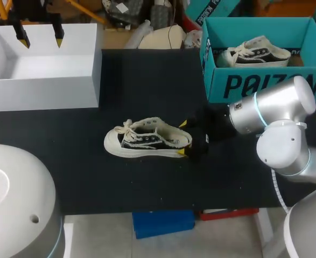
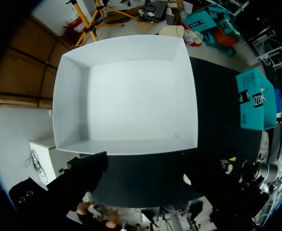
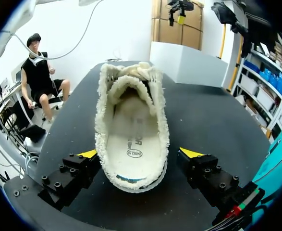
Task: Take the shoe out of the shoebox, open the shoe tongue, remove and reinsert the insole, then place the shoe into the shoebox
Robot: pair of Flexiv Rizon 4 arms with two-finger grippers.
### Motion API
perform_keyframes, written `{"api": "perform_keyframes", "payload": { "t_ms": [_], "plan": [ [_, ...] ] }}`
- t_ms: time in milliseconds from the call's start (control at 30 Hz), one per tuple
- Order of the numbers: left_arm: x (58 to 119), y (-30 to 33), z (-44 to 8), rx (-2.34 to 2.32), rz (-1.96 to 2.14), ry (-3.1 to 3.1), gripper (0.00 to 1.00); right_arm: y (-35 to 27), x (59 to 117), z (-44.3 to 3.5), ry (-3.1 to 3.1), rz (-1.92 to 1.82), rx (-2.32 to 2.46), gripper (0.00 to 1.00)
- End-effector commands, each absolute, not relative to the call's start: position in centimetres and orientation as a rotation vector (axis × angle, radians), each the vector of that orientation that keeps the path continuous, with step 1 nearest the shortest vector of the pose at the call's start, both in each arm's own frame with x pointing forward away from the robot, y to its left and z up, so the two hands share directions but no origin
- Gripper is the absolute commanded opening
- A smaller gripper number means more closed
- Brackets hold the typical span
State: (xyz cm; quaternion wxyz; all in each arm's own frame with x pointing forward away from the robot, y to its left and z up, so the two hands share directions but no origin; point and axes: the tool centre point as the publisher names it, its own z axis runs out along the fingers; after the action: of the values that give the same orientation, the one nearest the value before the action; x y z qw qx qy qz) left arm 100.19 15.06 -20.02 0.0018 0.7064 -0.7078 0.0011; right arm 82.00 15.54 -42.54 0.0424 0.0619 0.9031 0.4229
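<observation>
Two spread fingers of the right gripper (image 3: 140, 156) flanked the shoe (image 3: 131, 96) at its heel, neither touching it. Risk: closing there could crush the soft collar or skid the shoe forward. Shoe upright, cream with frayed edging, toe pointing ahead; insole (image 3: 131, 144) seated flat inside.

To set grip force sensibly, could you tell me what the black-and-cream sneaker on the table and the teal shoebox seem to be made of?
Black-and-cream sneaker: likely canvas, judging by the frayed, fuzzy cream edging; the smooth off-white sole looks rubbery. Teal shoebox: probably matte cardboard, given its thin, flat, folded walls.
</observation>
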Motion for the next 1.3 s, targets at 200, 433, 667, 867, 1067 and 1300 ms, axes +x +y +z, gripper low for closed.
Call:
{"api": "perform_keyframes", "payload": {
  "t_ms": [200,433,667,867,1067,1300],
  "plan": [
    [100.20,15.04,-20.00,2.217,-0.002,-2.221,1.00,16.26,82.27,-43.84,2.718,1.347,0.224,1.00],
    [100.20,15.04,-20.00,2.217,-0.002,-2.221,1.00,16.68,82.55,-44.08,2.701,1.377,0.214,1.00],
    [100.20,15.04,-20.00,2.217,-0.002,-2.221,1.00,16.75,82.91,-43.95,2.693,1.397,0.195,1.00],
    [100.20,15.04,-20.00,2.217,-0.002,-2.221,1.00,16.66,83.00,-43.68,2.687,1.416,0.171,0.00],
    [100.20,15.04,-20.00,2.217,-0.002,-2.221,1.00,16.87,82.98,-43.50,2.693,1.449,0.139,0.00],
    [100.20,15.04,-20.00,2.217,-0.002,-2.221,1.00,16.87,82.98,-43.50,2.693,1.449,0.139,0.00]
  ]
}}
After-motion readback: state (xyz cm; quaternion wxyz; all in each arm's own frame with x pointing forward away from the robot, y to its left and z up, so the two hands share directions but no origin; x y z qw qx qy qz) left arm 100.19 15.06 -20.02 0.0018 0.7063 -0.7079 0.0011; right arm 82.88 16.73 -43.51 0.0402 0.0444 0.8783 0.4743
